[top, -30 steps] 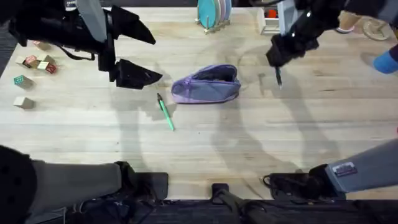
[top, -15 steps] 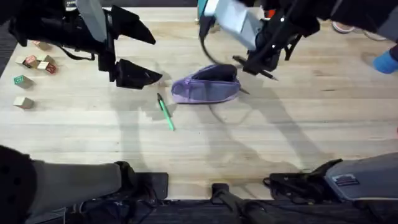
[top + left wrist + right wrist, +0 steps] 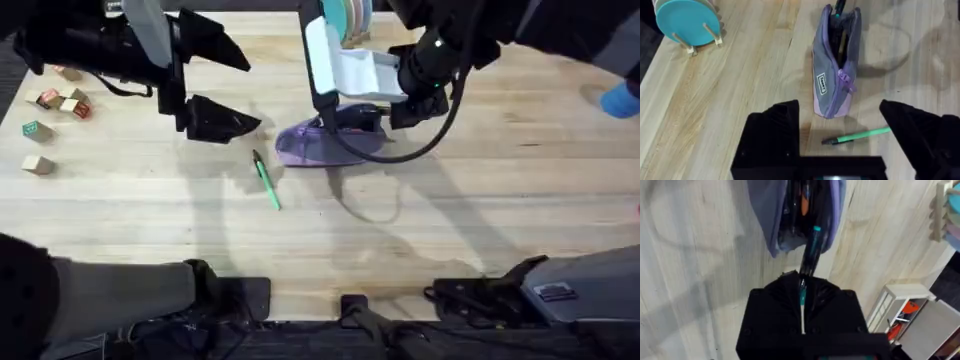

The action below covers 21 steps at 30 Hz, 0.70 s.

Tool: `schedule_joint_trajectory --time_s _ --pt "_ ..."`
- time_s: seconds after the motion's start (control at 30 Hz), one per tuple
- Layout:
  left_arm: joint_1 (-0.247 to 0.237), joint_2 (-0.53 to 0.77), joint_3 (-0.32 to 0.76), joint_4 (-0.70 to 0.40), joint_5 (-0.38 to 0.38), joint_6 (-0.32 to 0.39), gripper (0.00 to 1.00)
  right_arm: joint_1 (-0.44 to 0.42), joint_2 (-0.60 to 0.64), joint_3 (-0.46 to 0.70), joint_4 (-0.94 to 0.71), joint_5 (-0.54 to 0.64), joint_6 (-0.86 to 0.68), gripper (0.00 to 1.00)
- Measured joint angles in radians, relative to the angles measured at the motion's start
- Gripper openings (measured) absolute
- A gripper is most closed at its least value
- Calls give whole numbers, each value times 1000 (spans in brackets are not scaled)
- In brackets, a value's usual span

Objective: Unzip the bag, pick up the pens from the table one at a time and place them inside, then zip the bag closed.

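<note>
Dark pen [image 3: 810, 255] over open bag [image 3: 777, 225]

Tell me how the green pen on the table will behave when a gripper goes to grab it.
The green pen is slim and round, lying flat on smooth table, so it would probably roll if nudged sideways. It looks light, rigid plastic, unlikely to bend. Its low profile suggests fingers must close near the wood.

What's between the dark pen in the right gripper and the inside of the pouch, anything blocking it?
Nothing visible. The right gripper holds the dark pen with its tip already at the open mouth of the bag. The zipper is parted, and something orange and dark already lies inside.
</note>
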Motion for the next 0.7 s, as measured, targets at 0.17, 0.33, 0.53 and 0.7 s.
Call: schedule_joint_trajectory --time_s 0.17,0.33,0.53,0.7 --pt "0 0 0 0 0 0 995 15 0 0 0 -44 -18 32" --pt "0 0 0 0 0 0 995 31 2 0 0 -117 -38 32" --pt "0 0 0 0 0 0 995 57 51 0 15 -140 -55 32" --pt "0 0 0 0 0 0 995 80 111 0 104 -140 -60 31"
